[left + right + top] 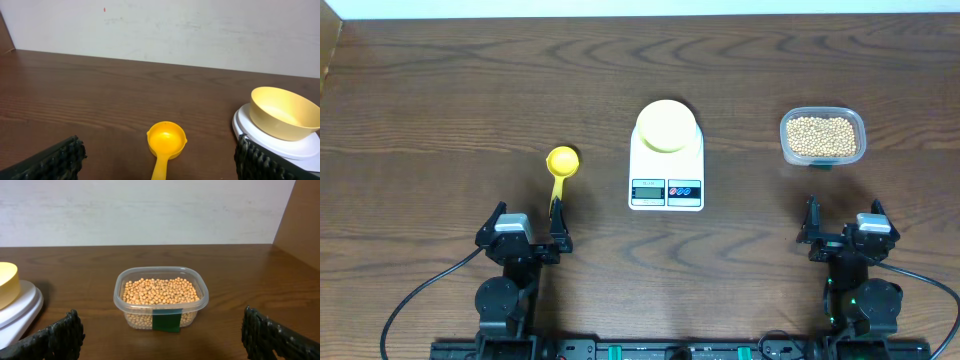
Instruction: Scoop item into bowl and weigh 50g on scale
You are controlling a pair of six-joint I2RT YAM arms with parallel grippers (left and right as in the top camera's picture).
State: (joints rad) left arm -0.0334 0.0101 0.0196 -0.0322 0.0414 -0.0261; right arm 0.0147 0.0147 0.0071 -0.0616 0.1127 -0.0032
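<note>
Black left arm (505,295) and right arm (865,300), ribbed black fingers (55,162).

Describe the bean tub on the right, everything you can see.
The tub is clear plastic, a rounded rectangle with a lipped rim and no lid. Tan beans fill it almost to the rim. A dark green label sits low on its near wall. It stands upright and level on the wooden table, to the right of the scale and apart from it. Only the table touches it; nothing is gripping it.
</note>
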